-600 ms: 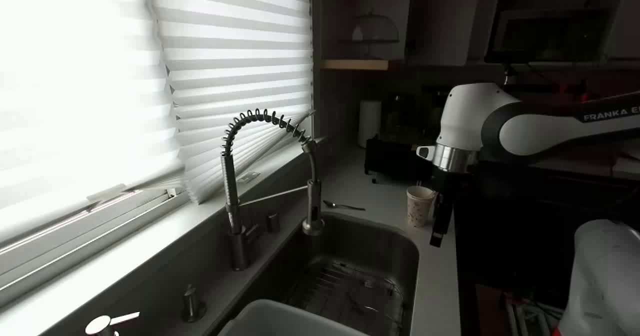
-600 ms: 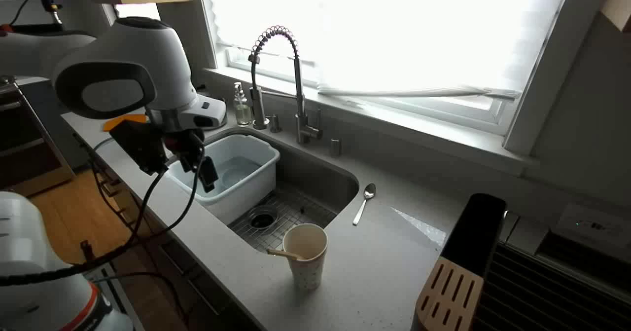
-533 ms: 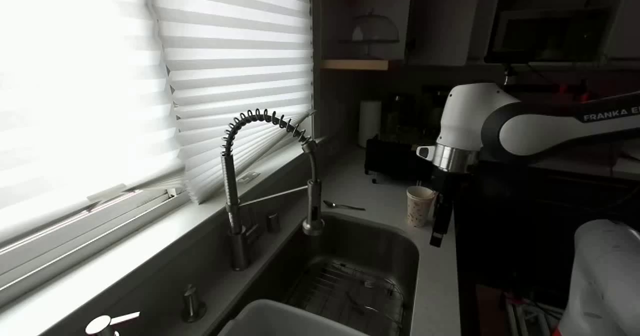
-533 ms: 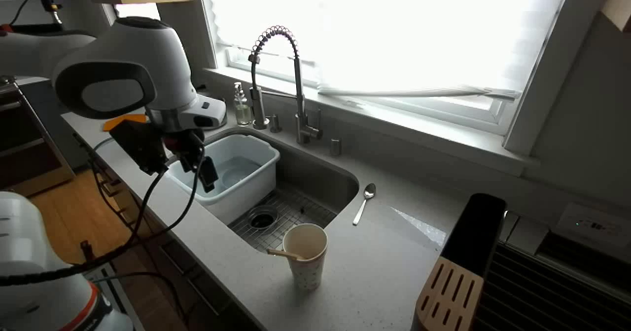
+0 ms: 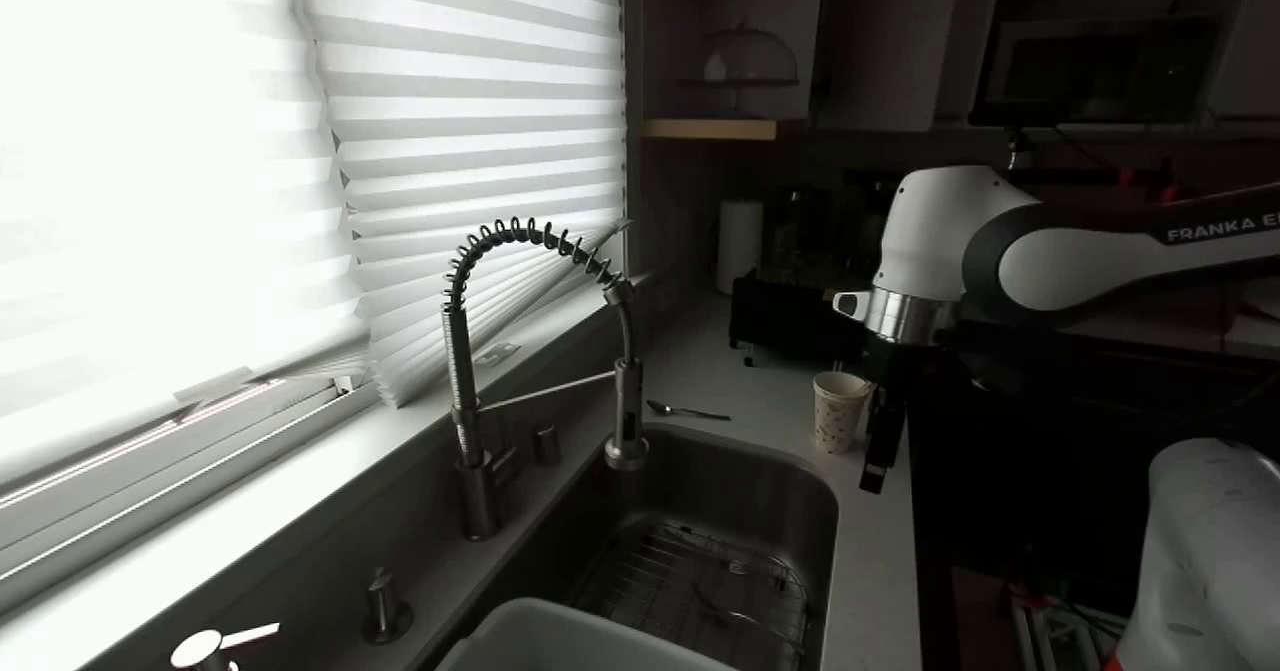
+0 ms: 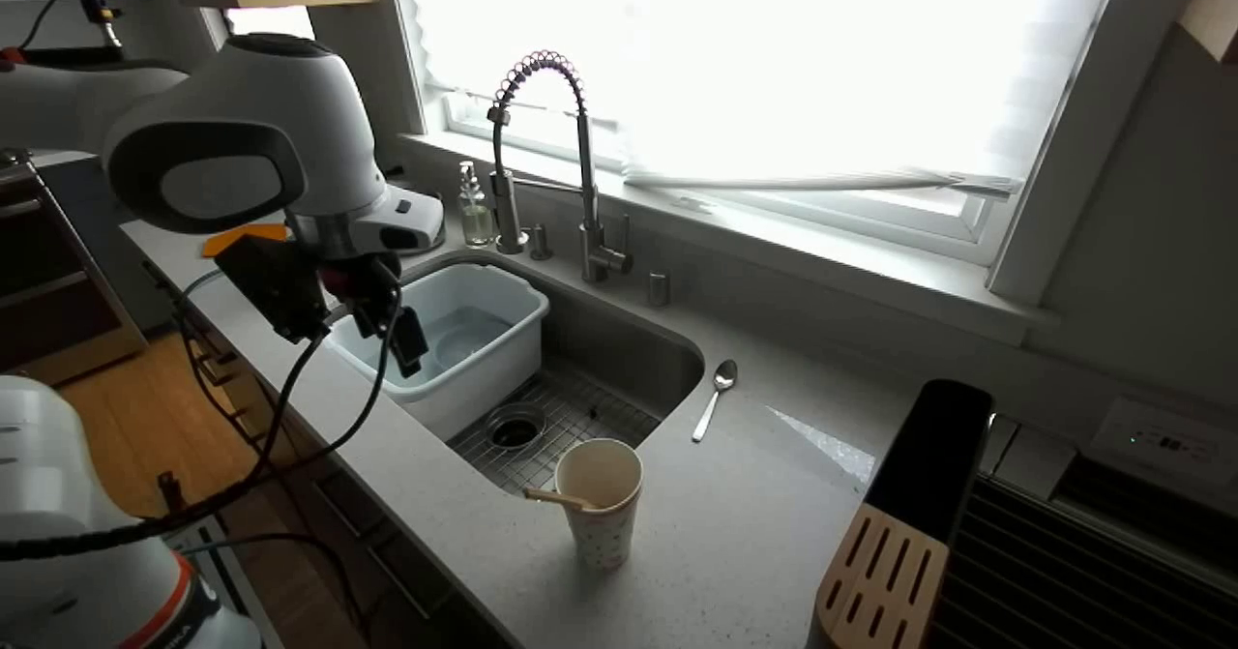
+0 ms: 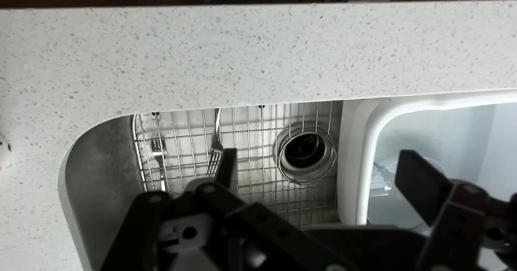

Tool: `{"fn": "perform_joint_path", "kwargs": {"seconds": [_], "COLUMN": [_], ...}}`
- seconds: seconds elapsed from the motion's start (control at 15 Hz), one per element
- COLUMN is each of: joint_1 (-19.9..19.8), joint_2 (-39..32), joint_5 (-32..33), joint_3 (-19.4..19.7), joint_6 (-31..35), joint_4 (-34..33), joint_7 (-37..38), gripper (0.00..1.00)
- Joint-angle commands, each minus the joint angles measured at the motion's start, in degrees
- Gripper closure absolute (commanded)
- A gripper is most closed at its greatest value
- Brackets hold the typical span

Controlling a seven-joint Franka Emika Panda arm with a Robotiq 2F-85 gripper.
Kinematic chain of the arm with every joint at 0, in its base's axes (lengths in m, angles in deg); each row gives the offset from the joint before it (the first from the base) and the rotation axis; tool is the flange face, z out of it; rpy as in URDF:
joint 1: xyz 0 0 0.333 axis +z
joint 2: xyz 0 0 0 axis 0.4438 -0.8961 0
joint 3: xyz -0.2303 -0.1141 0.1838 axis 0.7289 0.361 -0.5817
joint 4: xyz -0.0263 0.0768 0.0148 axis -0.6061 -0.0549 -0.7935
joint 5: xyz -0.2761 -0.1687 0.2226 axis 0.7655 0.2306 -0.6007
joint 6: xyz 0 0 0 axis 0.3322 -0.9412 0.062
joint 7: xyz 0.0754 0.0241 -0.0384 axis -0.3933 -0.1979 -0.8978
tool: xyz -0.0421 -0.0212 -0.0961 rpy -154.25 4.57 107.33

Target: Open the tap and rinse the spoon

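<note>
The tap is a tall metal faucet with a coiled-spring neck and hanging sprayer head, standing behind the sink; it also shows in an exterior view. Its side lever points up. No stream shows below the sprayer. The spoon lies on the counter beside the sink's end, bowl towards the window; it also shows in an exterior view. My gripper is open and empty, pointing down above the sink's front side, apart from tap and spoon; it also shows in both exterior views. The spoon and tap are outside the wrist view.
A paper cup with a stick stands on the front counter. A white tub holding water sits in the sink. Forks lie on the sink's grid beside the drain. A soap bottle stands behind the tub.
</note>
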Motion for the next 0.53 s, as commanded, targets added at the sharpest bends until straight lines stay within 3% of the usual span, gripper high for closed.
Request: {"fn": "perform_joint_path", "kwargs": {"seconds": [0.0, 0.2, 0.47], "joint_1": [-2.0, -4.4, -3.5], "joint_2": [-2.8, -8.1, -17.5], "joint_5": [2.5, 8.7, 9.4], "joint_3": [-1.1, -0.8, 2.8], "joint_6": [4.3, 14.0, 26.5], "joint_4": [-1.3, -4.6, -10.5], "joint_7": [-0.3, -1.8, -6.7], "gripper": [0.00, 0.00, 0.00]}}
